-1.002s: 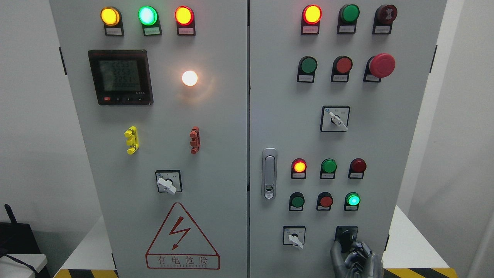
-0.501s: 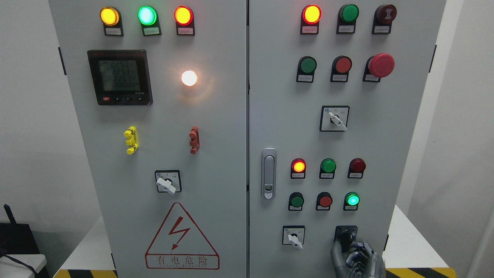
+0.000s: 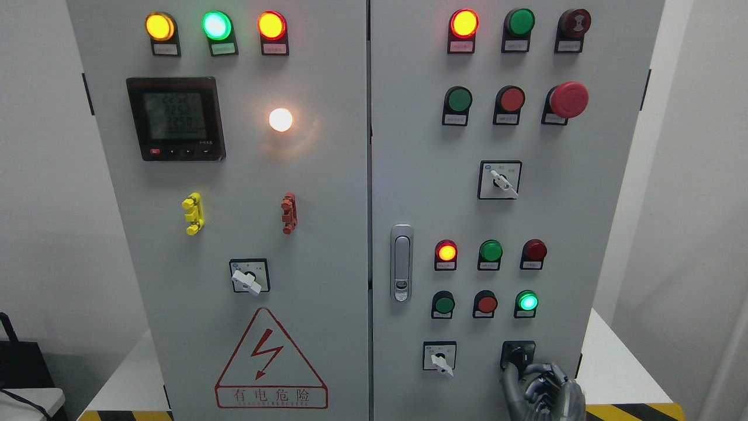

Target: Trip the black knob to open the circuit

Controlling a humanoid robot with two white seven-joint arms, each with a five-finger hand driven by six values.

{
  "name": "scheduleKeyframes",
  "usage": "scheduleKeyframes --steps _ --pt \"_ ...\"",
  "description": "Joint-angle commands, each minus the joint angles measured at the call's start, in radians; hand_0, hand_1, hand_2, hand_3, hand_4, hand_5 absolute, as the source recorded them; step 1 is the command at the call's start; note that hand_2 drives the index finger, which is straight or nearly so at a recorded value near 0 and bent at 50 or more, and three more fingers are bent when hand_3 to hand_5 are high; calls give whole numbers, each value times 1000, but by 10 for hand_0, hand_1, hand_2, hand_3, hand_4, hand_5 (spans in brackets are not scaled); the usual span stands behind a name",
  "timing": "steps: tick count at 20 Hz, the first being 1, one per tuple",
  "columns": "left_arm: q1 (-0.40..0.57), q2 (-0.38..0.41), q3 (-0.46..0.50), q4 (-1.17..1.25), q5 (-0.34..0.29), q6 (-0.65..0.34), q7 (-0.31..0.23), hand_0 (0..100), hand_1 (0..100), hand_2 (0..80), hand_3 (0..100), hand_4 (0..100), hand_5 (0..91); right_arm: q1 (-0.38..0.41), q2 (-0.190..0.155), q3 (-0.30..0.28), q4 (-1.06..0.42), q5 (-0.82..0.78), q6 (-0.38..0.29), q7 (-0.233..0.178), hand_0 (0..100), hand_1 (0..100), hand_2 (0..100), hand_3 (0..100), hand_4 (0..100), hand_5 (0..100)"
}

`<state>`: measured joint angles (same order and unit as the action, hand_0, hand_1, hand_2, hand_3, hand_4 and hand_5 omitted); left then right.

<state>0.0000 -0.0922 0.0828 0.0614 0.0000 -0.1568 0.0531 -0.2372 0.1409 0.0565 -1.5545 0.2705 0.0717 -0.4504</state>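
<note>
Reaching up from the bottom edge, the right hand (image 3: 540, 386), a grey metal one with jointed fingers, has its fingertips (image 3: 529, 369) curled against the black rotary knob (image 3: 519, 356) on its square black plate, low on the pale grey steel cabinet door (image 3: 409, 146). The fingers look clenched around the knob's lower part, though how firmly they grip I cannot tell, since the hand covers most of it. The knob sits directly above the palm, touching the fingertips; the white-handled selector switch (image 3: 439, 358) lies well off to the hand's left at the same height, and the lit green lamp (image 3: 527, 301) hangs above the knob.

By my reckoning the reach and grasp are done, while the turn itself remains. Which way the knob's grip bar points, and how its long axis lies, is too dark and hidden to judge.
</note>
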Motion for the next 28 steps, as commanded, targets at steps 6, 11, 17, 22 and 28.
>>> scheduleKeyframes --steps 6,11,17,22,28 --pt "-8 0 0 0 -32 0 1 120 389 0 0 0 0 1 0 -3 2 41 2 2 393 767 602 923 938 949" --pt "-8 0 0 0 -34 0 1 120 389 0 0 0 0 1 0 -3 2 44 3 2 386 773 601 922 936 948" --pt "-8 0 0 0 -34 0 1 120 389 0 0 0 0 1 0 -3 5 85 2 2 381 779 600 921 931 947" --pt "-8 0 0 0 -32 0 1 120 389 0 0 0 0 1 0 -4 5 88 2 2 374 782 600 921 929 945" --pt "-8 0 0 0 -34 0 1 120 389 0 0 0 0 2 0 -20 10 122 -3 1 366 783 599 921 927 945"
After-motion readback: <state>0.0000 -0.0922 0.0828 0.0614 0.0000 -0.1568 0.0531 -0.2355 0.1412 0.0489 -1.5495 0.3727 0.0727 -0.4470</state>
